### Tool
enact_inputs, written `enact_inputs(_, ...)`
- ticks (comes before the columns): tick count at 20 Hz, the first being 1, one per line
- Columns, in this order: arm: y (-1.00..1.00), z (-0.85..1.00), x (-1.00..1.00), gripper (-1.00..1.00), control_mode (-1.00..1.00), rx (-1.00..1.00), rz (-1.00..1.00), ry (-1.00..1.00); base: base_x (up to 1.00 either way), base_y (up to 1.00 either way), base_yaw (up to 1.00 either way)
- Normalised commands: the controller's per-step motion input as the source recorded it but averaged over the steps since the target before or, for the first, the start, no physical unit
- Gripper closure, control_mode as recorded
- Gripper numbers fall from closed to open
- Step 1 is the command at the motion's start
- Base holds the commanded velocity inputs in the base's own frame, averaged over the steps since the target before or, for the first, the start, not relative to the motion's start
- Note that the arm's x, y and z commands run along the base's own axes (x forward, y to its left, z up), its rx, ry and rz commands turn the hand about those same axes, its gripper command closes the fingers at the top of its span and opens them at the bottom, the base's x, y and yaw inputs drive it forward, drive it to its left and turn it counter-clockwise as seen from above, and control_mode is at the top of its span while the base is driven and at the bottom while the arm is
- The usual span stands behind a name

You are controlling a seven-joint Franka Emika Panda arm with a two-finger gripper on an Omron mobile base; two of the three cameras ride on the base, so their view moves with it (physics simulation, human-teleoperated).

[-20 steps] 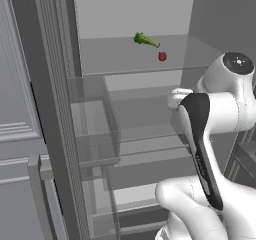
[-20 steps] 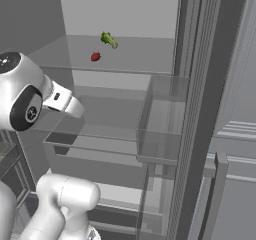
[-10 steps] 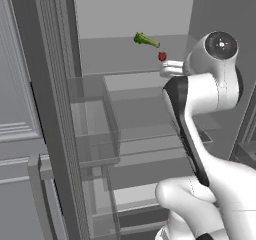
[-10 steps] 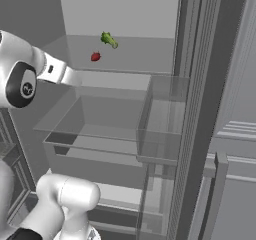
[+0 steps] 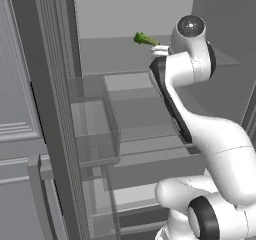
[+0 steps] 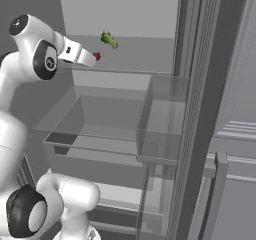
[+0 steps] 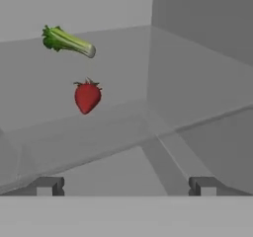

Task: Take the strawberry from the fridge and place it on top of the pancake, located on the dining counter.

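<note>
step: reach for strawberry (image 7: 87,97) on fridge shelf (image 7: 113,132) | gripper (image 7: 123,185) jaws wide, empty | advice: shift left to centre fruit, avoid celery (image 7: 66,41)

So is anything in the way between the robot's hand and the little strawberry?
No, nothing visible blocks it. In the hand view the open gripper looks straight over the front edge of the glass shelf at the strawberry. The green vegetable lies past the strawberry, apart from it, not in front.
</note>
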Motion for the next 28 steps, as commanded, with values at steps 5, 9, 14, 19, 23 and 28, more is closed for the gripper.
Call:
enact_inputs(5, -0.28, -0.01, 1.00, -1.00, -1.00, 0.01, -0.05, 0.06, 0.00, 0.00, 0.00)
enact_inputs(9, -0.21, 0.00, 1.00, -1.00, -1.00, 0.12, 0.01, 0.00, 0.00, 0.00, 0.00)
enact_inputs(14, 0.18, -0.25, 0.53, -1.00, -1.00, 0.05, 0.02, 0.07, 0.00, 0.00, 0.00)
enact_inputs(19, 0.34, -0.22, 0.45, -1.00, -1.00, 0.02, 0.05, 0.03, 0.00, 0.00, 0.00)
enact_inputs(23, 0.04, -0.02, 0.59, -1.00, -1.00, 0.00, 0.05, 0.00, 0.00, 0.00, 0.00)
enact_inputs(28, 0.00, 0.00, 0.15, -1.00, -1.00, 0.00, 0.02, 0.08, 0.00, 0.00, 0.00)
